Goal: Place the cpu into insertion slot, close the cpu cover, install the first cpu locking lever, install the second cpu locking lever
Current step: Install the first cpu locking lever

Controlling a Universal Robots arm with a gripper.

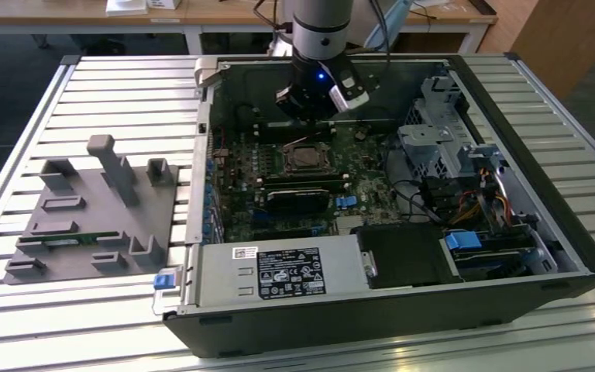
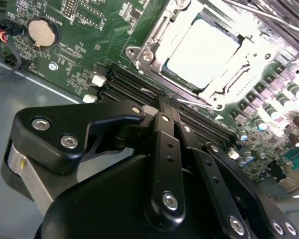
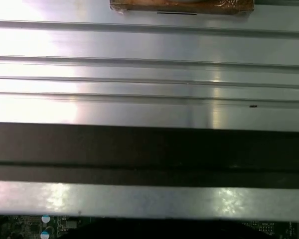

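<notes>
1. CPU, the small flat square chip with a grey-silver metal top, sits in the insertion slot, a square socket with a silver metal rim on the green circuit board.
2. CPU cover, the thin silver frame plate with a square window, looks to lie down around the chip; whether it is fully seated can't be told.
3. One thin silver locking lever runs along the socket edge nearest the pincer, beside the long black memory slots. Latched or free: unclear.
4. Black pincer shows its fingers pressed together in the second wrist view, pinching nothing visible.
5. Key relation: the fingertips point at the socket and hover just short of its near edge, over the memory slots. The lever's long axis runs across the pincer's line of approach.
6. In the exterior view the pincer hangs inside the open black computer case on the slatted metal bench, just above the socket.
</notes>
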